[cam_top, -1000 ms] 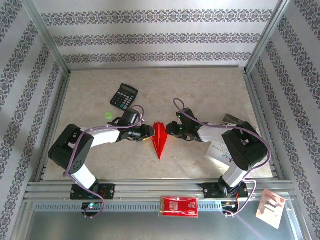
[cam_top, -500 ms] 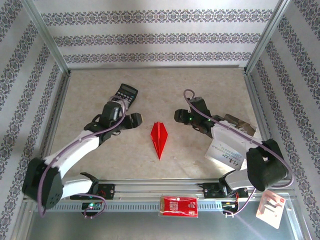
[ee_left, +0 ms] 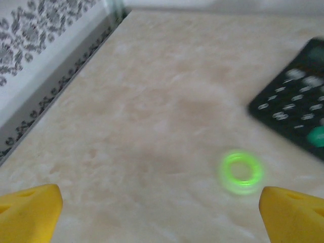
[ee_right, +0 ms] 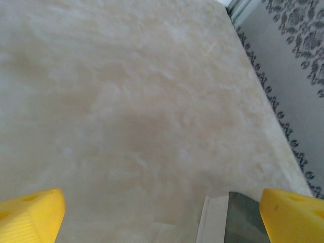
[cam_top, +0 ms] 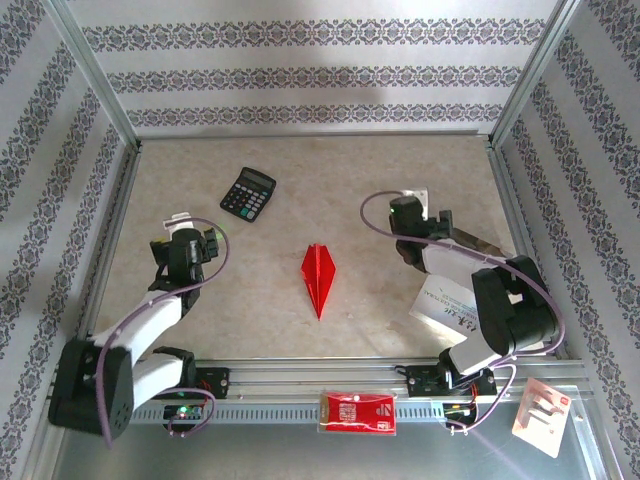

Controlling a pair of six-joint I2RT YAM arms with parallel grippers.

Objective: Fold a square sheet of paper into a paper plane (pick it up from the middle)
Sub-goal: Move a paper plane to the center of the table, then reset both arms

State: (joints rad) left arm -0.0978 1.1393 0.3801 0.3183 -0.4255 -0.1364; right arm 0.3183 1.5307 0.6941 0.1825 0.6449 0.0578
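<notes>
pretty sure the paper plane (cam_top: 318, 278) is finished, lying free a bit nearer me and right of the calculator (cam_top: 248, 193), so my left claw (ee_left: 161, 212) just left of the calculator and right claw (ee_right: 162, 215) far to its right both gape empty

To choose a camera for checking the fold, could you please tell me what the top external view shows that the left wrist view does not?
Top external adds the folded red paper plane lying mid-table, the printed booklet and the red-and-white packet. Left wrist adds a close look at the left end effector, yellow fingers spread wide, nothing between them. Both share the black calculator, the green ring and the beige table.
</notes>
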